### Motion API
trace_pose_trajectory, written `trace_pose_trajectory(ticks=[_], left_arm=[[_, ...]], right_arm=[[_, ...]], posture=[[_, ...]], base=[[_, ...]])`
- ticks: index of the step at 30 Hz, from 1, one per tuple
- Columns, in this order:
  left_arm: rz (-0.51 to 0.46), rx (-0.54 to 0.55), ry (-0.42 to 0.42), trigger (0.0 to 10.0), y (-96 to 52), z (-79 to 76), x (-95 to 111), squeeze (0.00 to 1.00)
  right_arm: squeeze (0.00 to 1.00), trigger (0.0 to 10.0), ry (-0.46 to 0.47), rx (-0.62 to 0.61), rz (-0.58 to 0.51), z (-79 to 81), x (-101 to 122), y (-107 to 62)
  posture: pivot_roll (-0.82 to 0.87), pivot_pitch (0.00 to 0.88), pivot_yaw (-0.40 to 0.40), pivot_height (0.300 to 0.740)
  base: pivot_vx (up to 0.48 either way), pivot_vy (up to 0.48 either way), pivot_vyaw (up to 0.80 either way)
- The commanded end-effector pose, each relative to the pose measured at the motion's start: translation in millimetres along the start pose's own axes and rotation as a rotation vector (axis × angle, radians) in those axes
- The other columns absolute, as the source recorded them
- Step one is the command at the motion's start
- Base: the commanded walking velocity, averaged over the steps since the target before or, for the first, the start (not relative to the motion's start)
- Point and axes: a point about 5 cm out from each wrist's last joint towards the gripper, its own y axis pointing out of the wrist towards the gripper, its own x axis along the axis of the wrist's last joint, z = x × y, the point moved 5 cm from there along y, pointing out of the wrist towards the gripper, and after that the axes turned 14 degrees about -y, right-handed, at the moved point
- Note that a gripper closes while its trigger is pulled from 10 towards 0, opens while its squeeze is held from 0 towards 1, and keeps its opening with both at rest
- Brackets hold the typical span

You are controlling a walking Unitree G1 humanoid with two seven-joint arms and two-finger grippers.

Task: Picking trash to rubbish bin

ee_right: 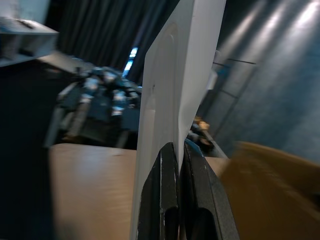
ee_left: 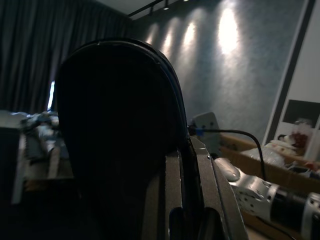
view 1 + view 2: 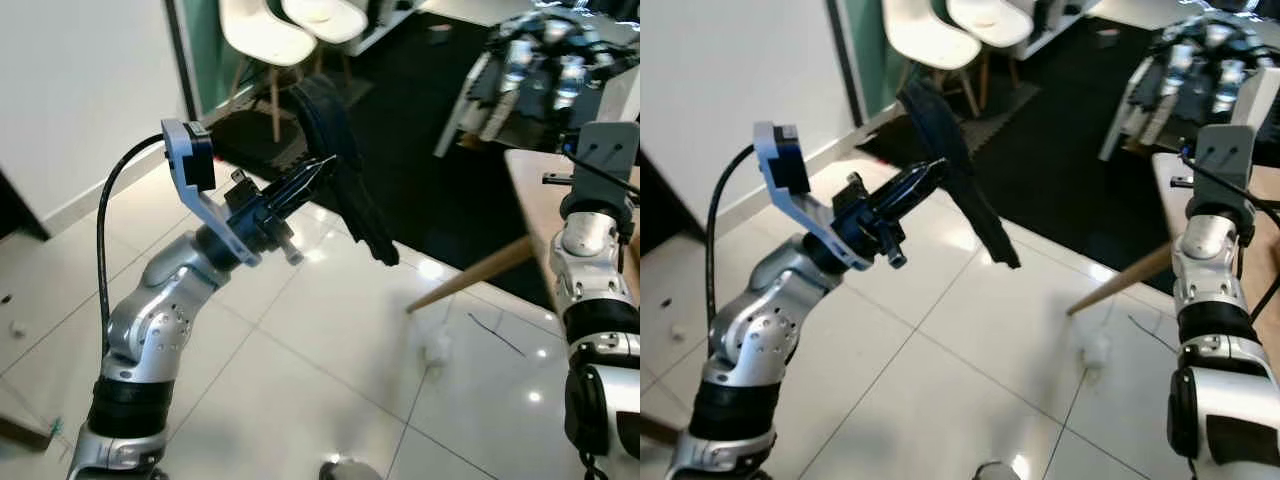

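Left gripper (image 3: 322, 170) upper centre, fingers clenched on black object (image 3: 345, 170), right gripper (image 1: 181, 165) grasping white card (image 1: 175, 80) above wooden table (image 1: 90, 180)

I stand in a lived-in home interior, a dining or living area. Underfoot is a glossy white tiled floor (image 3: 300, 390) with grout lines and lamp reflections. At 12 o'clock, two white moulded chairs (image 3: 265, 35) on wooden legs stand on a dark mat (image 3: 420, 130). At 2 o'clock, a light wooden table (image 3: 560, 215) with a splayed leg. At 10 o'clock, a plain white wall (image 3: 80, 90) with skirting. My wrist views show dark curtains (image 2: 30, 45) and a spotlit textured wall (image 2: 230, 65).
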Motion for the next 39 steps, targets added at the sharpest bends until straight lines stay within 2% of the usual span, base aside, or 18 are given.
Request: trace_pose_trajectory(ticks=[1, 4, 11, 15, 16, 18, 22, 26, 27, 28, 31, 32, 35, 39], left_arm=[[-0.053, 0.016, 0.026, 10.0, 2.5, 2.6, 9, 0.0], [-0.086, 0.063, 0.027, 10.0, 3.8, 12.2, 15, 0.0], [-0.077, 0.077, 0.03, 10.0, 4.9, 15.1, 13, 0.0], [-0.074, 0.082, 0.03, 10.0, 6.2, 15.4, 10, 0.0], [-0.071, 0.077, 0.028, 10.0, 8.2, 14.4, 8, 0.0], [-0.071, 0.074, 0.027, 10.0, 8.7, 13.9, 8, 0.0], [-0.07, 0.06, 0.022, 10.0, 11.3, 11.2, 6, 0.0], [-0.069, 0.059, 0.021, 10.0, 12.0, 10.9, 5, 0.0], [-0.069, 0.056, 0.022, 10.0, 12.7, 10.4, 5, 0.0], [-0.069, 0.055, 0.022, 10.0, 12.9, 10.3, 5, 0.0], [-0.072, 0.052, 0.023, 10.0, 13.8, 10.1, 5, 0.0], [-0.072, 0.052, 0.023, 10.0, 13.8, 10.1, 5, 0.0], [-0.082, 0.051, 0.028, 10.0, 15.1, 9.1, 7, 0.0], [-0.09, 0.057, 0.033, 10.0, 15.4, 10.2, 8, 0.0]], right_arm=[[0.0, 10.0, -0.016, -0.014, -0.008, -4.3, 2, 1.3], [0.0, 10.0, -0.009, -0.015, -0.01, -4.0, 3, 1.0], [0.0, 10.0, 0.06, -0.022, -0.067, -8.5, 21, 4.1], [0.0, 10.0, 0.151, -0.023, -0.18, -17.9, 52, 6.8], [0.0, 10.0, 0.18, -0.024, -0.24, -24.1, 68, 8.1], [0.0, 10.0, 0.19, -0.025, -0.256, -25.8, 73, 8.4], [0.0, 10.0, 0.279, 0.009, -0.375, -35.9, 108, 7.9], [0.0, 10.0, 0.302, 0.015, -0.42, -41.3, 121, 6.9], [0.0, 10.0, 0.296, -0.001, -0.445, -50.5, 129, 7.8], [0.0, 10.0, 0.292, -0.008, -0.45, -54.1, 132, 8.3], [0.0, 10.0, 0.184, -0.048, -0.411, -62.6, 123, 14.8], [0.0, 10.0, 0.184, -0.048, -0.411, -62.6, 123, 14.8], [0.0, 10.0, 0.111, -0.033, -0.313, -59.1, 94, 20.1], [0.0, 10.0, 0.085, -0.007, -0.288, -54.4, 85, 20.1]], posture=[[0.02, 0.095, -0.028, 0.74], [0.02, 0.092, -0.025, 0.74], [0.02, 0.096, -0.017, 0.74], [0.02, 0.094, -0.015, 0.74], [0.01, 0.095, -0.014, 0.74], [0.01, 0.095, -0.013, 0.74], [0.01, 0.095, -0.013, 0.74], [0.01, 0.094, -0.013, 0.74], [0.01, 0.092, -0.013, 0.74], [0.01, 0.092, -0.013, 0.74], [0.0, 0.089, -0.013, 0.74], [0.0, 0.089, -0.013, 0.74], [0.0, 0.089, -0.017, 0.74], [0.0, 0.089, -0.017, 0.74]], base=[[0.0, 0.0, -0.8], [0.0, 0.0, -0.8], [0.0, 0.0, -0.8], [0.0, 0.0, -0.8], [0.0, 0.0, -0.8], [0.0, 0.0, -0.8], [0.0, 0.0, -0.8], [0.0, 0.0, -0.8], [0.0, 0.0, -0.8], [0.0, 0.0, -0.8], [0.0, 0.0, -0.8], [0.0, 0.0, -0.8], [0.0, 0.0, -0.8], [0.0, 0.0, -0.8]])
